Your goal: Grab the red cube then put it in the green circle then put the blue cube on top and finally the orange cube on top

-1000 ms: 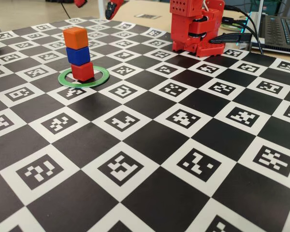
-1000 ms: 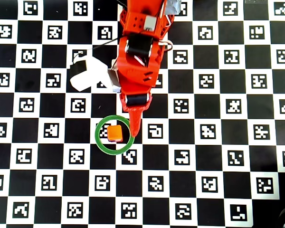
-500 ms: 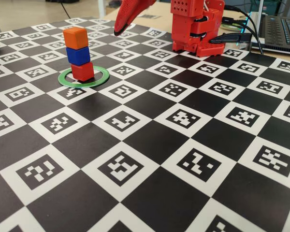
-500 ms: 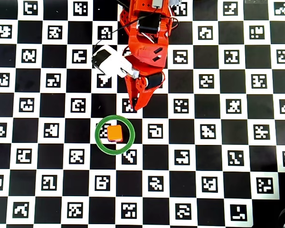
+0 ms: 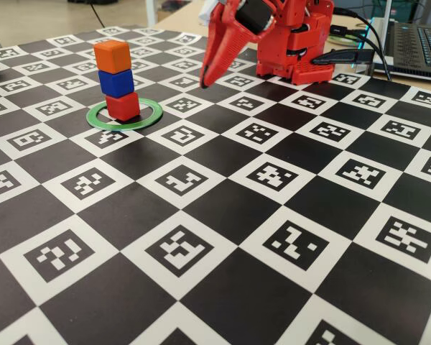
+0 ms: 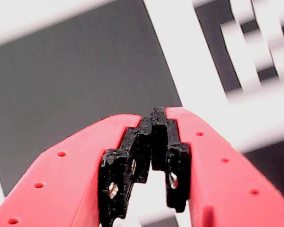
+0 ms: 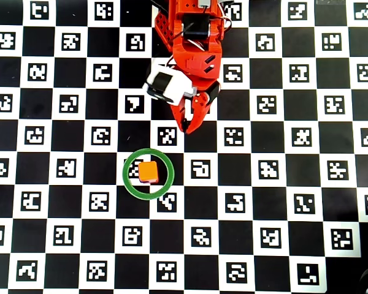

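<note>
A stack of three cubes stands inside the green circle (image 5: pixel 149 118) in the fixed view: the red cube (image 5: pixel 123 106) at the bottom, the blue cube (image 5: pixel 117 83) on it, the orange cube (image 5: pixel 113 56) on top. From overhead only the orange cube (image 7: pixel 149 171) shows, inside the green circle (image 7: pixel 130 185). My gripper (image 5: pixel 204 83) is shut and empty, raised to the right of the stack, apart from it. Overhead, the gripper (image 7: pixel 188 129) is above and right of the ring. In the wrist view the gripper (image 6: pixel 156 116) has its red jaws closed together over the board.
The red arm base (image 5: pixel 302 50) stands at the back of the checkered marker board (image 5: pixel 223 215). A laptop (image 5: pixel 416 43) and cables (image 5: pixel 359 54) lie behind the board at the right.
</note>
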`<control>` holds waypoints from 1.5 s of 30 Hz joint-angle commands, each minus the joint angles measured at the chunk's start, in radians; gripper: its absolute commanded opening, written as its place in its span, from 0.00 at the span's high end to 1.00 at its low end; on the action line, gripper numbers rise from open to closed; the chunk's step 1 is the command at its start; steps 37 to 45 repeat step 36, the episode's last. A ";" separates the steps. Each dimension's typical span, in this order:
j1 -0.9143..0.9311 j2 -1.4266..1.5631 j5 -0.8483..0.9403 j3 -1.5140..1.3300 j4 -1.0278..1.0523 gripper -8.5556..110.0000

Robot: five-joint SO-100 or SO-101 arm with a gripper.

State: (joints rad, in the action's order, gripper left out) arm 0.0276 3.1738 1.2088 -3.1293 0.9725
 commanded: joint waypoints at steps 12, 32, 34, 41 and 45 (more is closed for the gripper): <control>0.000 0.186 0.097 -0.040 0.370 0.98; 0.000 0.186 0.098 -0.040 0.370 0.98; 0.000 0.186 0.098 -0.040 0.370 0.98; 0.000 0.186 0.098 -0.040 0.370 0.98; 0.000 0.186 0.098 -0.040 0.370 0.98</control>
